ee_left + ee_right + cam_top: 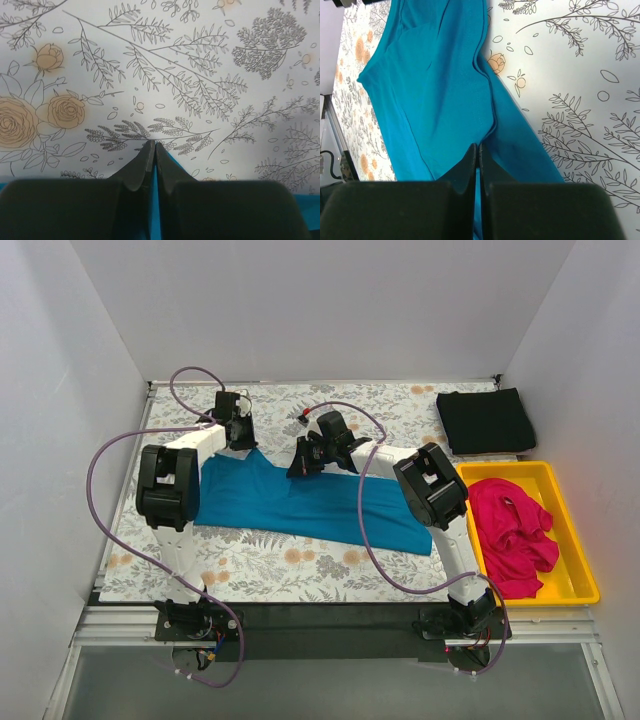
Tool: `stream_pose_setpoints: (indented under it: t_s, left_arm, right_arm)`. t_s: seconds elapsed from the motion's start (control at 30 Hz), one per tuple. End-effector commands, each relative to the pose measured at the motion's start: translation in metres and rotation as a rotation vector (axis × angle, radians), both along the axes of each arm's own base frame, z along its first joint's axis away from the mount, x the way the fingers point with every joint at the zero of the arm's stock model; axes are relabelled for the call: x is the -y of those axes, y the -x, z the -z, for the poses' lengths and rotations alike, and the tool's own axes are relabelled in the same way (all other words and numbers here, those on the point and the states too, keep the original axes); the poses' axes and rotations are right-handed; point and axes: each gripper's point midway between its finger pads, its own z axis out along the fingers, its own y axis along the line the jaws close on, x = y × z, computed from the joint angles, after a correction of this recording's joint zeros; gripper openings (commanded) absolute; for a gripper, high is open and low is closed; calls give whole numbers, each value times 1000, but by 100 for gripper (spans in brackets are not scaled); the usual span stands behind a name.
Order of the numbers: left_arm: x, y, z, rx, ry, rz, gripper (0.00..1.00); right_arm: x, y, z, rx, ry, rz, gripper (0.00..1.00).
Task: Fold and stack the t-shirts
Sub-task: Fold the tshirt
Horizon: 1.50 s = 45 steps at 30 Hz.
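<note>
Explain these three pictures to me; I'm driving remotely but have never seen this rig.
The top picture looks down on two white arms bolted at the table's near edge. The other two come from cameras on each wrist, looking past that arm's own dark fingers. On the flowered table lies a teal shirt, spread out. A black shirt lies folded at the far right, and a pink shirt sits crumpled in a yellow tray. The left gripper and right gripper are both pinched shut on the teal shirt's far edge.
</note>
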Motion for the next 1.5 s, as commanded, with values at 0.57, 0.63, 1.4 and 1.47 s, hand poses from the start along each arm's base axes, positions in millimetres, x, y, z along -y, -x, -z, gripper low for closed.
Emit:
stream_pose_setpoints:
  t_s: [0.57,0.63,1.4,1.47]
  left_arm:
    - [-10,-2,-57,198,222,15,0]
    - [-9,0,-57,198,234,24,0]
    - [-22,21,-74,277,334,19,0]
    - [-23,24,-74,276,339,17,0]
  right_arm:
    - [2,0,-47,178,-23,-28,1]
    - [1,1,-47,191,-21,-38,1]
    - [3,22,-44,289,0,-138,1]
    - [4,22,-45,297,2,-143,1]
